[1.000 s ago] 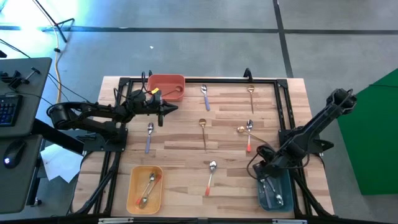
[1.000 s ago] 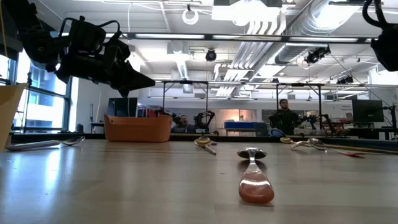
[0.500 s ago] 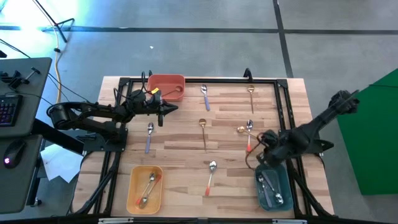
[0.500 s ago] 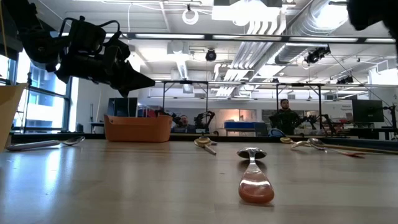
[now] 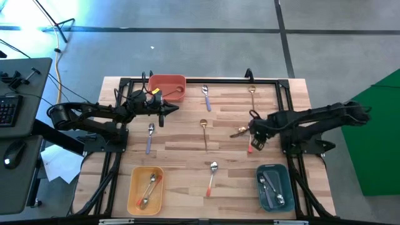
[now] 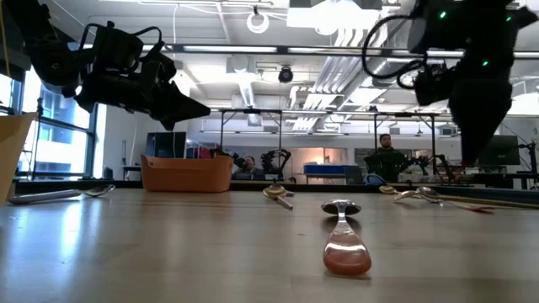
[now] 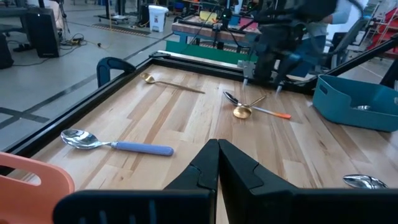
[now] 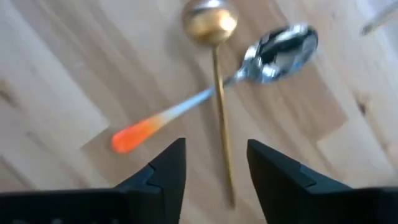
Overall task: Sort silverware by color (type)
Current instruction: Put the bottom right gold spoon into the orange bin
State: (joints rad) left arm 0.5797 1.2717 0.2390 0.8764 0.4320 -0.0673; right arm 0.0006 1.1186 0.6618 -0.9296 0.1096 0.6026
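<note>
My right fingers (image 8: 211, 171) have swung from the teal bin (image 5: 275, 187) at five o'clock and spread over the crossed gold spoon (image 8: 214, 50) and orange-handled spoon (image 8: 249, 62) at three o'clock on the tabletop (image 5: 181, 140); probably the next pick; left fingers (image 7: 217, 165) pressed together, waiting.

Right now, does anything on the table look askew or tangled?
Yes. A gold spoon lies crossed with an orange-handled spoon, right under the open right gripper. The overlap could make picking just one awkward. The other loose spoons lie apart from one another.
</note>
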